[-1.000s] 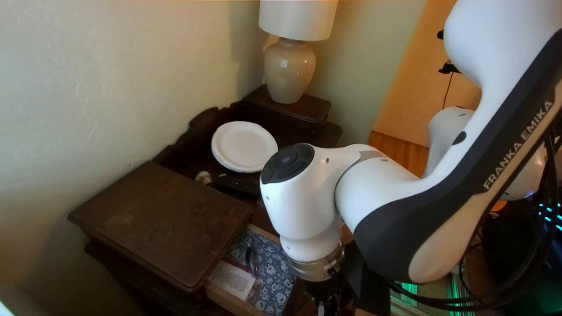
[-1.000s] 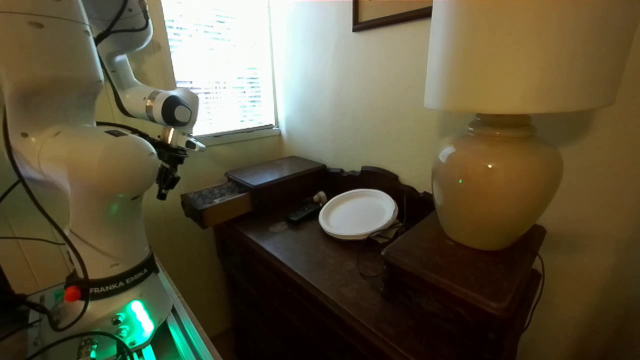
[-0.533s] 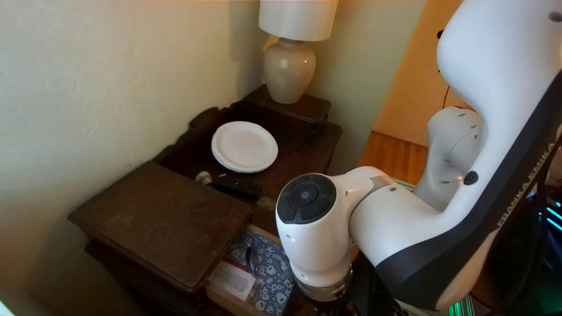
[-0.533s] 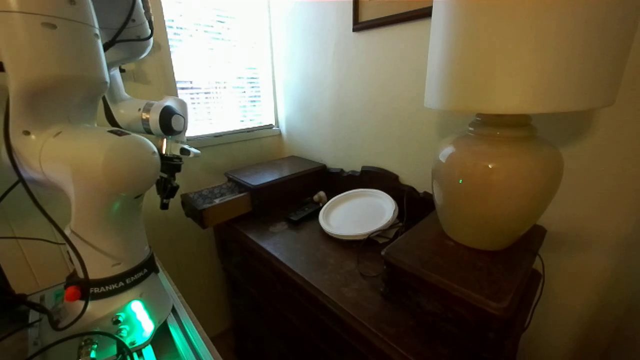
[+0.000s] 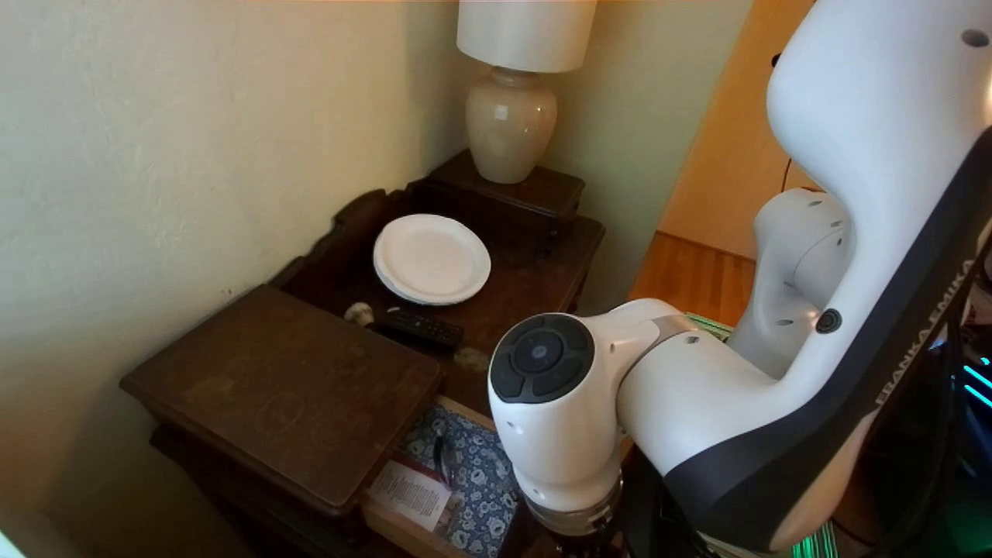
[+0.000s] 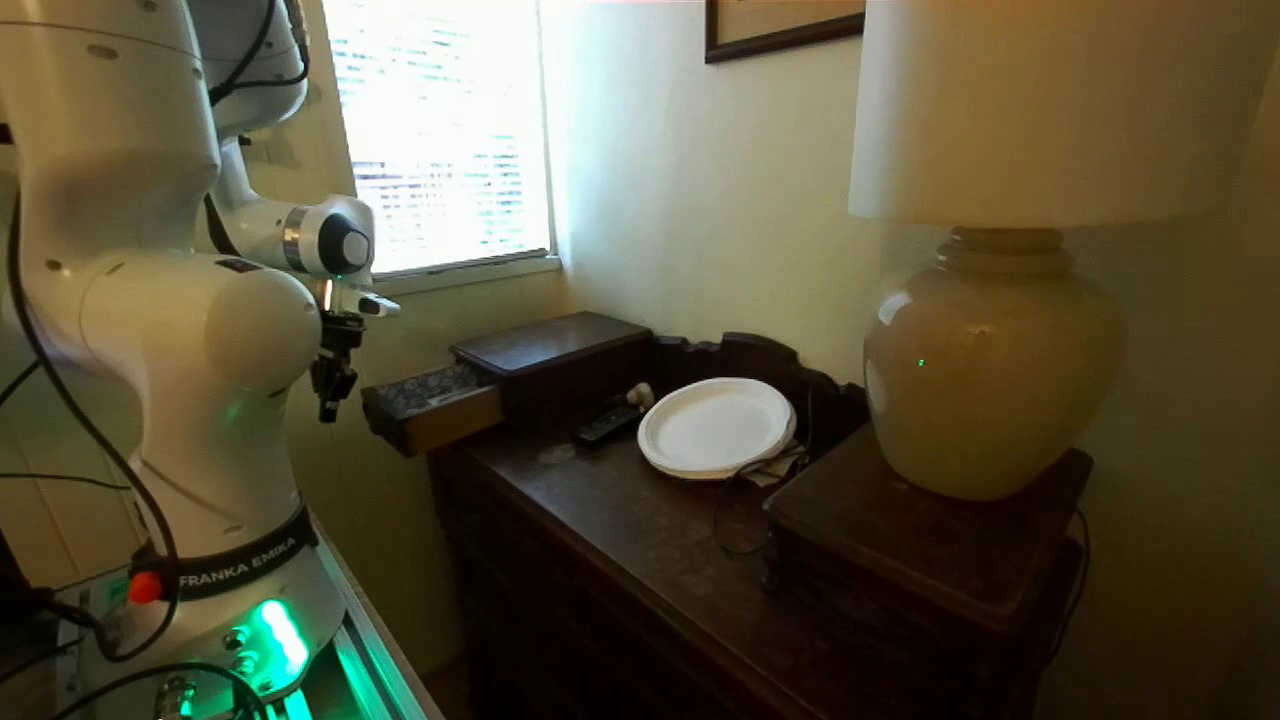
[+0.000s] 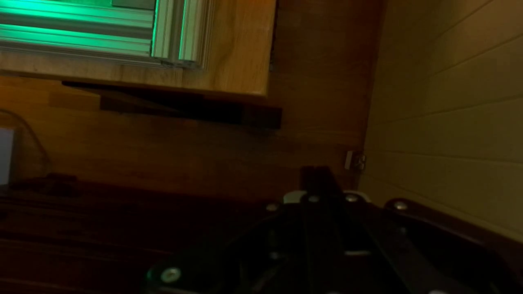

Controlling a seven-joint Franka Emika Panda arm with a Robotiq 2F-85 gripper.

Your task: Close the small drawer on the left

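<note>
Near the fingers (image 6: pixel 328 408), which are hanging tips-down in an exterior view, the small drawer (image 6: pixel 455 420) is sticking out from the raised box (image 6: pixel 555 338) on the desk (image 6: pixel 600 540). Its front panel (image 6: pixel 387 424) is facing the fingers across what looks like a gap. Farther from them, beyond the drawer, a remote (image 6: pixel 607 424) and white plates (image 6: pixel 715 425) are lying, with a lamp (image 6: pixel 995 370) standing farthest off.

In an exterior view the arm (image 5: pixel 554 426) is covering the fingers; beside where they should be hanging, the drawer is showing its blue flowered lining (image 5: pixel 484 473) and a printed card (image 5: pixel 409 492).

In the wrist view the fingers are pressing together, holding nothing visible, and are pointing down at the floor (image 7: pixel 163 159), with the wall (image 7: pixel 449 114) standing to one side. The drawer is not showing there.

Looking wooden and lightly filled, the drawer will probably be feeling light and rigid, sliding easily but maybe jamming if pushed off-centre. Gripping seems unnecessary: the closed fingers should be pushing squarely on the middle of the front panel, towards the box.
</note>
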